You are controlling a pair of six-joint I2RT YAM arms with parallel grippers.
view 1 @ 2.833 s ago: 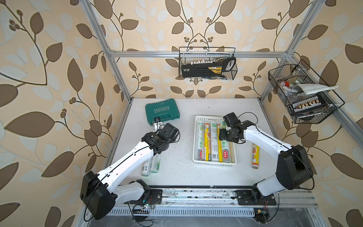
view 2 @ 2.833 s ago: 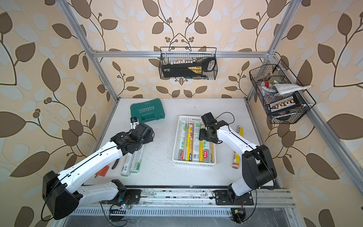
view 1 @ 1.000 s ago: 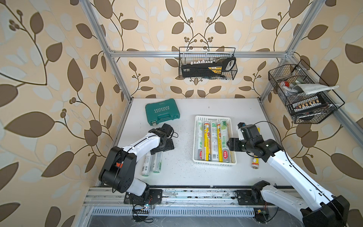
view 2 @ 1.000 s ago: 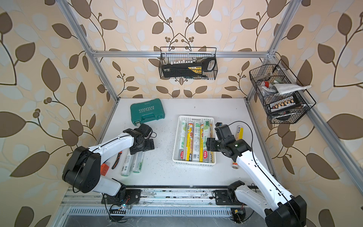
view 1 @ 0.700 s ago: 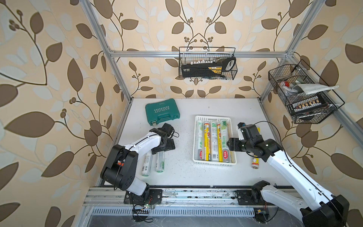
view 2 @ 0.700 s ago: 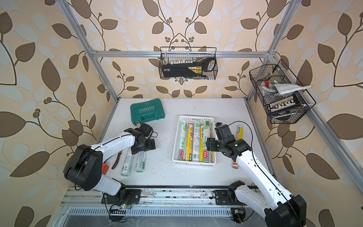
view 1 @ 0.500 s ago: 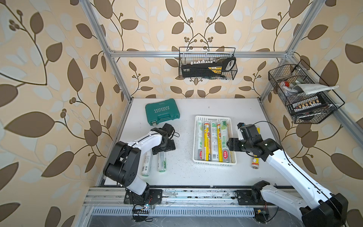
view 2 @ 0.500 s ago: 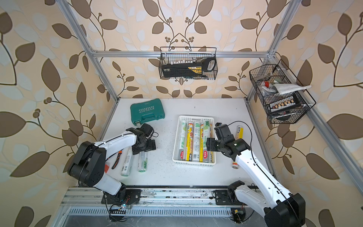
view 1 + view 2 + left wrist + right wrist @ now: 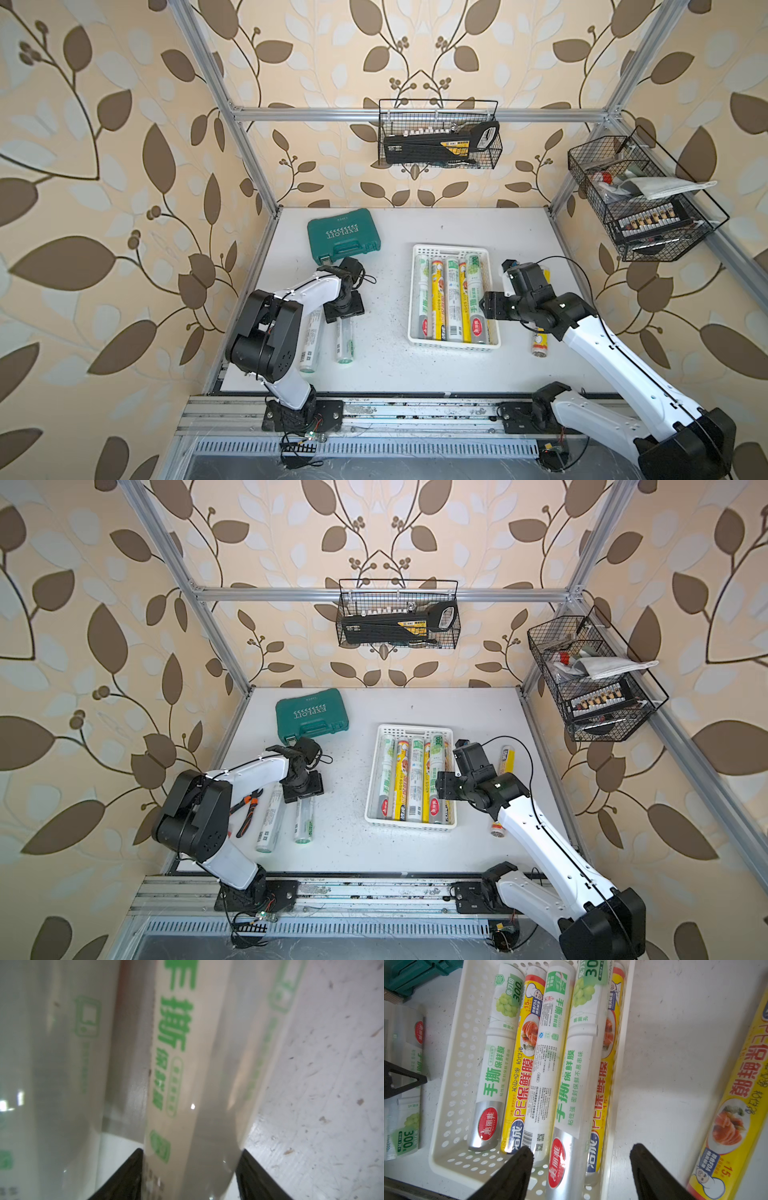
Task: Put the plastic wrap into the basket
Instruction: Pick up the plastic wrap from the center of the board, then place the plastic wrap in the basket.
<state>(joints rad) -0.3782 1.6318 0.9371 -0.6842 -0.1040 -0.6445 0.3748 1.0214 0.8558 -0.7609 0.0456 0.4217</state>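
Altogether, nine slim cylindrical rolls of plastic wrap show: five silvery-white with green print and four yellow-labelled. Six of them, three silvery and three yellow, lie side by side in the one shallow white perforated plastic basket [image 9: 452, 250]. Its near end sits directly under the right gripper [image 9: 581, 1147], whose two black jaws stand spread wide with nothing between them. One yellow-labelled roll [image 9: 735, 1105] lies on the white tabletop [image 9: 386, 232] outside the basket, beyond that gripper's outer jaw; the arm partly hides it in both top views. The left gripper [image 9: 192, 1151] is down at the table with its two jaws closing on opposite sides of one silvery-white green-printed roll [image 9: 178, 1064], at one end. A second silvery-white roll [image 9: 311, 345] lies parallel just outside one jaw, near but apart. Elsewhere there are one green plastic tool case [image 9: 344, 236], one pair of orange-handled pliers [image 9: 248, 808] and two black wire baskets [image 9: 438, 135] on the walls.
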